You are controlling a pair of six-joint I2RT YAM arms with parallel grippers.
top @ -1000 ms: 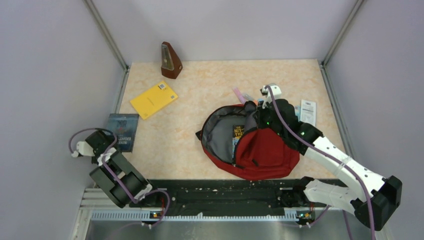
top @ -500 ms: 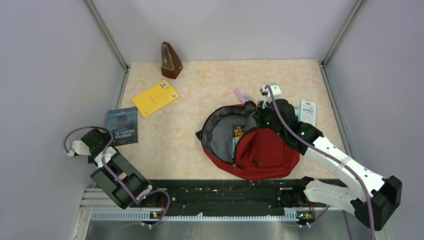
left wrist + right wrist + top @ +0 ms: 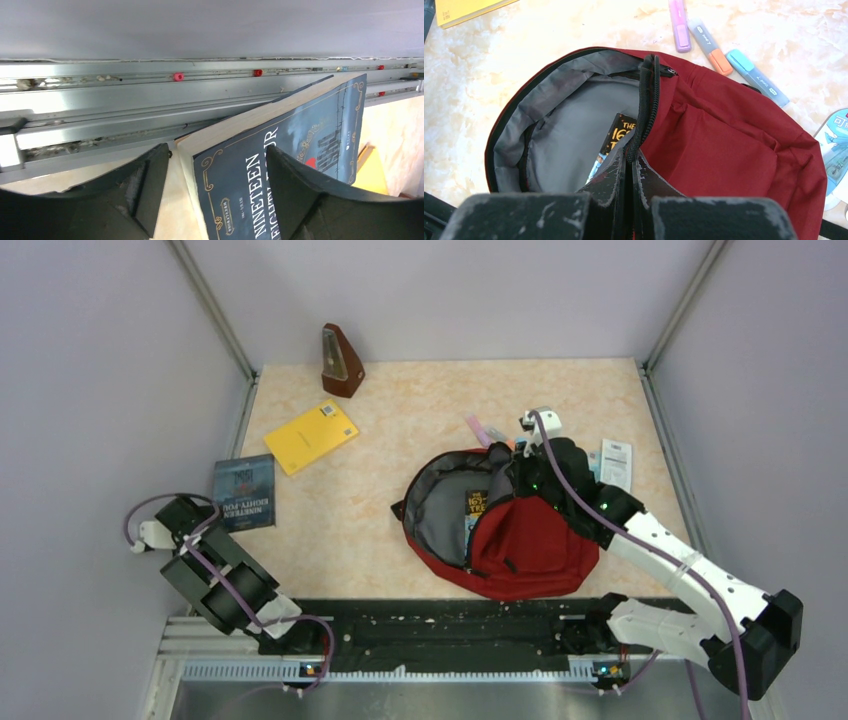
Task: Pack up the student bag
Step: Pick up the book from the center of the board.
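right hand [image 3: 629, 165] is pinching student bag [image 3: 530, 540] zipper rim, bag lying at its 7 o'clock | left hand [image 3: 216, 152] is gaping, seemingly astride book [image 3: 300, 130]

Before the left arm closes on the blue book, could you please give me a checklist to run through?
1. Left gripper open: ok.
2. Blue book between its fingers: ok, near corner only.
3. Right gripper shut on the student bag's zipper edge: ok.
4. Bag mouth open: ok, one paperback inside.
5. Room inside for a second book: cannot tell.
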